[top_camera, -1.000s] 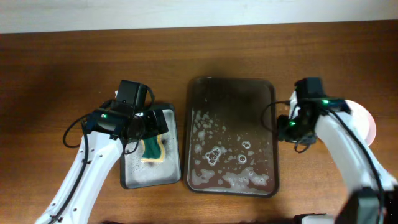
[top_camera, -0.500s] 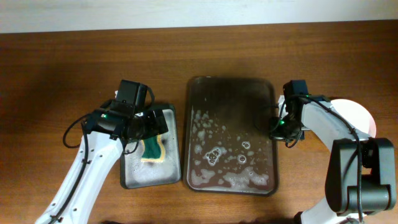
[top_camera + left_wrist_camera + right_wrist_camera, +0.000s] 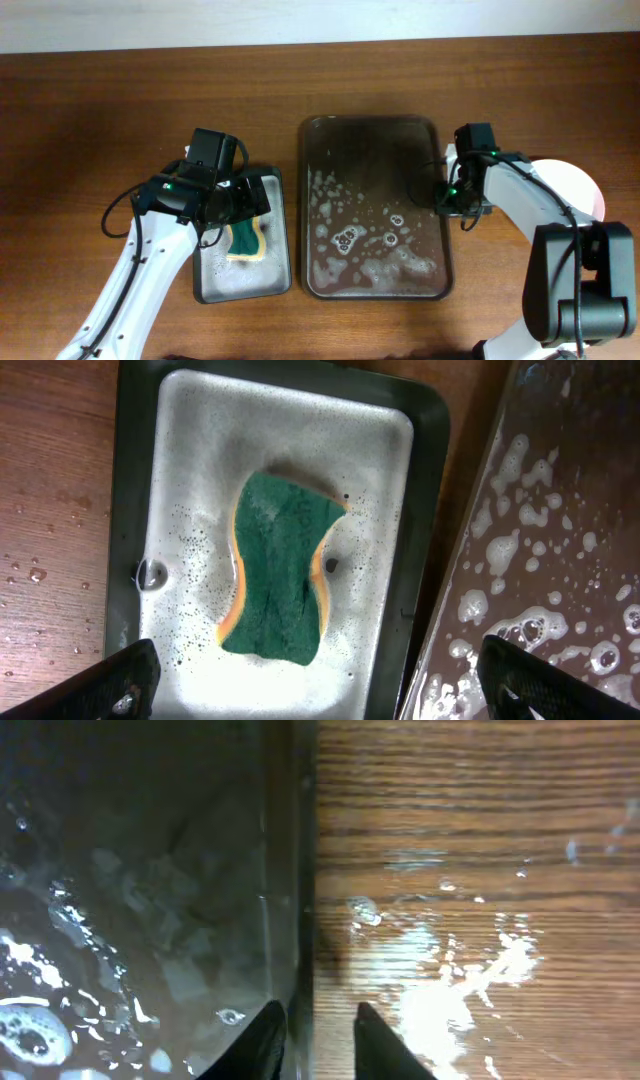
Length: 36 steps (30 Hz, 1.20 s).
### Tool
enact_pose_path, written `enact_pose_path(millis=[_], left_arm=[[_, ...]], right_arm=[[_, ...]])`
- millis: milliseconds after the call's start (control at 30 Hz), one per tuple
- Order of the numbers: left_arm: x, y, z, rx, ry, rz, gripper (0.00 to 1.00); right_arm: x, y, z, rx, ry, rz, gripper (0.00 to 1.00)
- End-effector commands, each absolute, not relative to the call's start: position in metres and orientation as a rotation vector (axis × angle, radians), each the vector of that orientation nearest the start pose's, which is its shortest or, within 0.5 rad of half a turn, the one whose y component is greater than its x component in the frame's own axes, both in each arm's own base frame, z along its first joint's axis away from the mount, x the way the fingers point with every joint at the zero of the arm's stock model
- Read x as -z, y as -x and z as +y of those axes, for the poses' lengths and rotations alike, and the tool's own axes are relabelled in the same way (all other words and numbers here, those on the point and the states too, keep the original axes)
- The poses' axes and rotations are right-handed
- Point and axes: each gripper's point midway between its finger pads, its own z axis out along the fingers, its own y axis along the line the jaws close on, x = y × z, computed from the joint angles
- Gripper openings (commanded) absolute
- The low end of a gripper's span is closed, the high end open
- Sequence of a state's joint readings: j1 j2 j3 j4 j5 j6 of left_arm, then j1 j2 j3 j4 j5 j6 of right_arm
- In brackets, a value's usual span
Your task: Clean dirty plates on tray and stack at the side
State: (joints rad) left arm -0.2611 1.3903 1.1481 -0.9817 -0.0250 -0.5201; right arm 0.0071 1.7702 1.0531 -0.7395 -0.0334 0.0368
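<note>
The dark brown tray (image 3: 370,121) lies mid-table, wet, with soap suds over its near half and no plate on it. My right gripper (image 3: 456,203) stands over the tray's right rim (image 3: 300,870). In the right wrist view the right gripper (image 3: 315,1035) is slightly open, with one finger inside the rim and the other over the wet wood. A white plate (image 3: 583,190) lies on the table to the right, partly hidden by the right arm. My left gripper (image 3: 245,205) hangs wide open and empty above the small tray (image 3: 425,480); in its own view the left gripper (image 3: 315,680) frames the sponge.
A green and yellow sponge (image 3: 282,575) lies in foamy water in the small black tray (image 3: 280,240), left of the brown tray (image 3: 560,560). Water is splashed on the wood (image 3: 460,970) right of the brown tray. The table's far edge meets a pale wall.
The right gripper came down to the tray's right rim. The tray has since shifted slightly away and to the right. The left arm has not moved.
</note>
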Motion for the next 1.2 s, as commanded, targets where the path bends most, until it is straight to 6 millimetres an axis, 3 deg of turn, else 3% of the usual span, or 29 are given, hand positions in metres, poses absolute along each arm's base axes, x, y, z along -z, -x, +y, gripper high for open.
enact_pose_path(millis=[0, 133, 233, 333, 467, 633, 767, 833, 900, 1000, 1033, 1067, 1167], left_arm=[[-0.144, -0.300, -0.076, 0.164, 0.368, 2.773, 1.00], [-0.144, -0.300, -0.076, 0.164, 0.368, 2.774, 1.00], [-0.144, -0.300, -0.076, 0.164, 0.368, 2.773, 0.99], [-0.144, -0.300, -0.076, 0.164, 0.368, 2.773, 1.00], [-0.145, -0.296, -0.091, 0.289, 0.356, 2.799, 0.99], [-0.144, -0.294, -0.095, 0.317, 0.347, 2.814, 1.00], [-0.147, -0.292, -0.096, 0.300, 0.158, 2.815, 0.93], [-0.158, -0.291, -0.098, 0.319, 0.069, 2.788, 0.84], [-0.185, -0.291, -0.097, 0.324, 0.011, 2.708, 0.84], [-0.224, -0.285, -0.093, 0.331, -0.009, 2.591, 0.99], [-0.239, -0.279, -0.092, 0.342, -0.012, 2.548, 1.00], [-0.248, -0.273, -0.090, 0.348, -0.014, 2.517, 1.00], [-0.280, -0.250, -0.081, 0.354, -0.012, 2.399, 1.00]], right_arm=[[-0.065, -0.349, 0.019, -0.148, -0.016, 2.895, 0.36], [-0.131, -0.345, 0.041, -0.324, 0.029, 2.743, 0.39], [-0.174, -0.321, 0.062, -0.492, 0.080, 2.653, 0.40], [-0.198, -0.297, 0.066, -0.519, 0.091, 2.617, 0.40], [-0.198, -0.282, 0.066, -0.526, 0.081, 2.657, 0.40], [-0.191, -0.267, 0.066, -0.538, 0.063, 2.727, 0.41], [-0.188, -0.260, 0.066, -0.543, 0.057, 2.757, 0.41], [-0.194, -0.260, 0.066, -0.538, 0.068, 2.737, 0.43], [-0.219, -0.258, 0.066, -0.521, 0.096, 2.644, 0.52], [-0.266, -0.247, 0.066, -0.489, 0.139, 2.470, 0.65], [-0.280, -0.242, 0.066, -0.480, 0.149, 2.419, 0.72], [-0.297, -0.233, 0.066, -0.468, 0.163, 2.351, 0.99], [-0.333, -0.199, 0.065, -0.438, 0.195, 2.180, 0.99]])
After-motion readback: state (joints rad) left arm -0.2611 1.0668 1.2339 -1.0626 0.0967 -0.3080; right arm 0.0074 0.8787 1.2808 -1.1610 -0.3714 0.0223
